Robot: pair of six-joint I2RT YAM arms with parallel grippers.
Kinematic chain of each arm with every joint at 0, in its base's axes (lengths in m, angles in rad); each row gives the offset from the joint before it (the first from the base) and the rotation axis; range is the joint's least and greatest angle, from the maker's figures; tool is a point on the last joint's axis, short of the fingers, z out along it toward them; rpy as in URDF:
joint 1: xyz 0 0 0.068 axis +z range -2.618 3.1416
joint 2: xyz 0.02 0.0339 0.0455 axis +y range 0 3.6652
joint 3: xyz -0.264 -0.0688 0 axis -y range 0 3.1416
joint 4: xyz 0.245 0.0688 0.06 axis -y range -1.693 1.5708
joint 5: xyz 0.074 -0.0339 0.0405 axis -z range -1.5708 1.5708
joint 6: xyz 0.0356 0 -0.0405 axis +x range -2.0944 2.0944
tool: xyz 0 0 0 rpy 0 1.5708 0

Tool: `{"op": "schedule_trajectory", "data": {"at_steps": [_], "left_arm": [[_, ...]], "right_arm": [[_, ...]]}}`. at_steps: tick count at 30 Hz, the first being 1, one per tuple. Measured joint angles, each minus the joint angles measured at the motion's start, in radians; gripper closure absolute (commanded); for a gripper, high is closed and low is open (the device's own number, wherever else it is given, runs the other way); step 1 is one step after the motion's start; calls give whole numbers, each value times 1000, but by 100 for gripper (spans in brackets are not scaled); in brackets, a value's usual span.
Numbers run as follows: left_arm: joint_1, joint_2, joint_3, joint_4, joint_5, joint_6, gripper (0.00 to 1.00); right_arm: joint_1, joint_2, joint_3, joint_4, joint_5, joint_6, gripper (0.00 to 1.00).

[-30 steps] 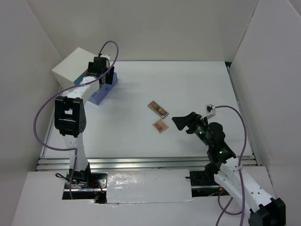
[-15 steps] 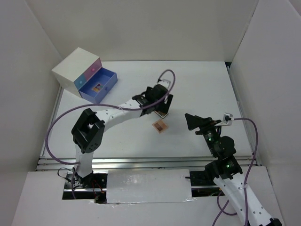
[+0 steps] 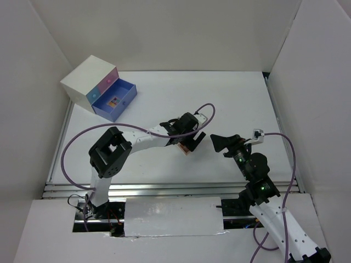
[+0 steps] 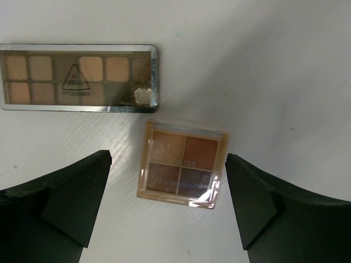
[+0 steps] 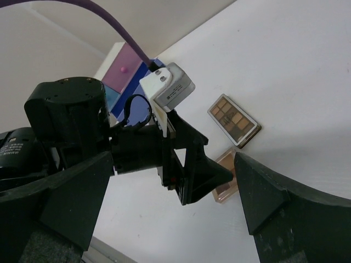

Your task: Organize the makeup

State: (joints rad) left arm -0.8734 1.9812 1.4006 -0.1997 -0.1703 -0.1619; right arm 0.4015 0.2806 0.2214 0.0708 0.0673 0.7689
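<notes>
The left gripper (image 4: 167, 162) hangs over the middle of the table (image 3: 236, 98) with its jaws spread as wide as they go and nothing between them. Its 2 fingers (image 4: 74, 200) stand on either side of the small square palette (image 4: 184, 171), with bare table showing on both sides, so neither finger touches it. This palette has 4 pans in tan and brown and lies flat, turned a little askew. Just beyond it, apart by a thin strip of table, lies the long palette (image 4: 79, 85), also flat, with 2 rows of beige and brown pans in a mirrored frame (a small triangle mark sits on its lid).

From above, the left arm hides the long palette, and only a corner of the small one shows.

The right gripper (image 3: 219, 142) is held near the 2 palettes on their right side, pointing at them. Its jaws are wide apart and hold nothing.

At the far left corner stands the white box (image 3: 88, 79). Its blue drawer (image 3: 118, 101) is pulled out, with a small item in it that is too small to make out.
</notes>
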Motion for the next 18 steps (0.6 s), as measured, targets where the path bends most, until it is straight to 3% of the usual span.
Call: {"op": "schedule_trajectory", "data": {"at_steps": [8, 18], "left_arm": [[3, 43, 0, 21, 123, 34, 0], [11, 69, -17, 50, 108, 31, 1]], "right_arm": [[0, 3, 0, 2, -4, 0, 0], [0, 12, 0, 4, -13, 0, 0]]}}
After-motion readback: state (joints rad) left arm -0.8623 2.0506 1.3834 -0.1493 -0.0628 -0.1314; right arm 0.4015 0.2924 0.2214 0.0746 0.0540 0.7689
